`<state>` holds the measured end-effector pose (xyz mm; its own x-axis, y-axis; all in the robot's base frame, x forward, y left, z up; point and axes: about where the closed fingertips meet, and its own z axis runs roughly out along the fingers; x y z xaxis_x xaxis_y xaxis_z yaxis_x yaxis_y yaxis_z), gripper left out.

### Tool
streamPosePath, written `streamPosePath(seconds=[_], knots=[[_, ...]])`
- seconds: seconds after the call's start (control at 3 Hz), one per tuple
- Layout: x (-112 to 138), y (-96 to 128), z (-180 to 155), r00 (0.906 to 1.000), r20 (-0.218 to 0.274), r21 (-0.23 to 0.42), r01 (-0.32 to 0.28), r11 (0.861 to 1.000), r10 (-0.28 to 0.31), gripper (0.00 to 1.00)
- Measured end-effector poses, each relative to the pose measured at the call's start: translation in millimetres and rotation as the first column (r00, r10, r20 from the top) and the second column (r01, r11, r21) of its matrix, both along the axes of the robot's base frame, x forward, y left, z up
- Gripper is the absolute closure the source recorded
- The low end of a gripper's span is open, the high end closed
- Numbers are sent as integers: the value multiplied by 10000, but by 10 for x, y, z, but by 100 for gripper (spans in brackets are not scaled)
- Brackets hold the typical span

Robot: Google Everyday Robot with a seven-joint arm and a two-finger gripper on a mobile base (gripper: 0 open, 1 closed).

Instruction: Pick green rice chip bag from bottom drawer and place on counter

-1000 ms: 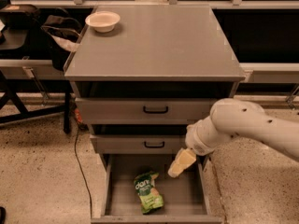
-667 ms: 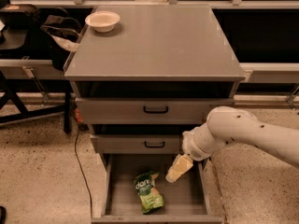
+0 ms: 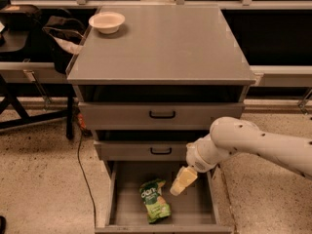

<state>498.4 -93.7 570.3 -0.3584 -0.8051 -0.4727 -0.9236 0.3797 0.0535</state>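
Now the gripper [image 3: 181,182] is hovering just right of the chip bag [image 3: 155,201] lying in the bottom drawer [image 3: 195,213]. I cannot tell if it is open.

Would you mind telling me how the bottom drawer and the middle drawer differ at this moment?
The bottom drawer is pulled far out, inside in view; the middle drawer shows only its front. The bottom drawer holds a green chip bag, with the gripper over it, beside the bag; the middle drawer's contents are hidden. The middle drawer's black handle shows; the bottom drawer's does not. Both are grey.
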Motion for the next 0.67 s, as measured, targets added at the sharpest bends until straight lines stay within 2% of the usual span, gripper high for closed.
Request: streamPosePath(seconds=[0.33, 0.67], knots=[[-4, -19, -20, 9992, 263, 89, 315, 9995, -317, 0], [71, 35, -224, 9966, 430, 224, 690, 9974, -699, 0]])
